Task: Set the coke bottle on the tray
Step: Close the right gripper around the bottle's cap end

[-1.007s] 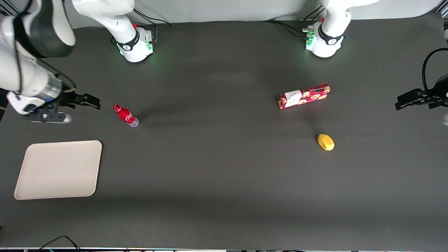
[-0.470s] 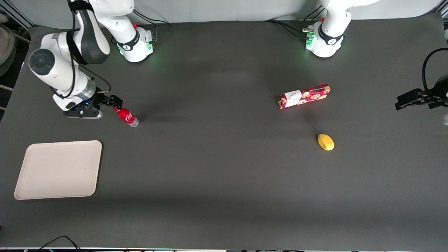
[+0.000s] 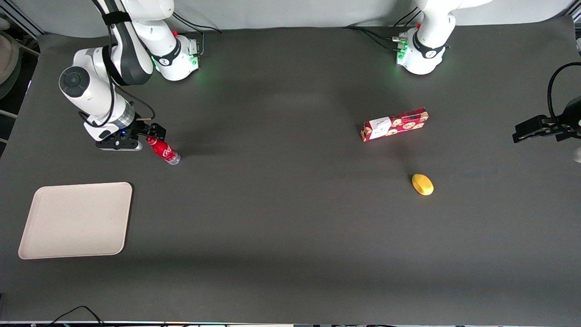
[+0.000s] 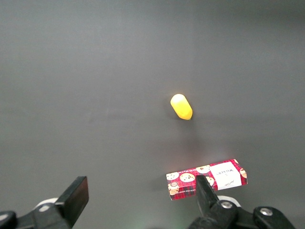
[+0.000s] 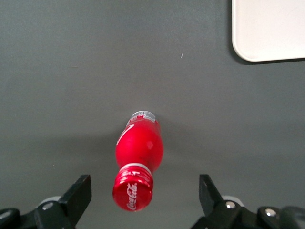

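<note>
Red coke bottle [image 3: 163, 151] upright, tray [image 3: 76, 220] nearby

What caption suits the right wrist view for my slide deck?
Open pincer poised above the upright coke bottle, with a corner of the tray in view.

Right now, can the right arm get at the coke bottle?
Probably yes. The gripper is open right above the upright coke bottle, its cap between the fingers, and nothing stands beside the bottle to block a descent.

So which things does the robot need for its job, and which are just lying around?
Needed:
- coke bottle, standing on the table
- tray, nearer the front camera
- gripper, open, above the bottle's cap

Just lying around:
- cookie box
- yellow fruit
</note>
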`<state>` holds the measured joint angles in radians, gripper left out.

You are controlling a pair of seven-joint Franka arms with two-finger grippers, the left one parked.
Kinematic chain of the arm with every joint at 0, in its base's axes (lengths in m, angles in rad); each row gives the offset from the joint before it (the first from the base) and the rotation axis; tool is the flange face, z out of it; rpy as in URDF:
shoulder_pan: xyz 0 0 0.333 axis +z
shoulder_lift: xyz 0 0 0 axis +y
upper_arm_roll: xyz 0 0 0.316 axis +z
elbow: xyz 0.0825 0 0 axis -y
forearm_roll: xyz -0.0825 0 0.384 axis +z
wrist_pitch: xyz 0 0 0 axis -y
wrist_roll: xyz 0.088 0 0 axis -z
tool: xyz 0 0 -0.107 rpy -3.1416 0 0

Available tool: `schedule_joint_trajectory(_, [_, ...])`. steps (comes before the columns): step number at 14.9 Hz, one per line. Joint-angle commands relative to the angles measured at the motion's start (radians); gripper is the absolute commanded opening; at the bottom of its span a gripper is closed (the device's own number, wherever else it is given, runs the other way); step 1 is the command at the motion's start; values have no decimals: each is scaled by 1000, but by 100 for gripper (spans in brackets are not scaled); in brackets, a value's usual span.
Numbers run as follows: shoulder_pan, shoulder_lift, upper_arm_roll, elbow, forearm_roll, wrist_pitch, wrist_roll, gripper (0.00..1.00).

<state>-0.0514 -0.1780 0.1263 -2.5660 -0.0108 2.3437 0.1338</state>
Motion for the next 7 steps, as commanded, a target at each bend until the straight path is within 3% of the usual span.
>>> schedule_joint_trajectory(1, [-15,-12,12,-26,3,43,-8,100])
schedule_joint_trajectory(7, [-19,22,18,-26,0,86,-8,96])
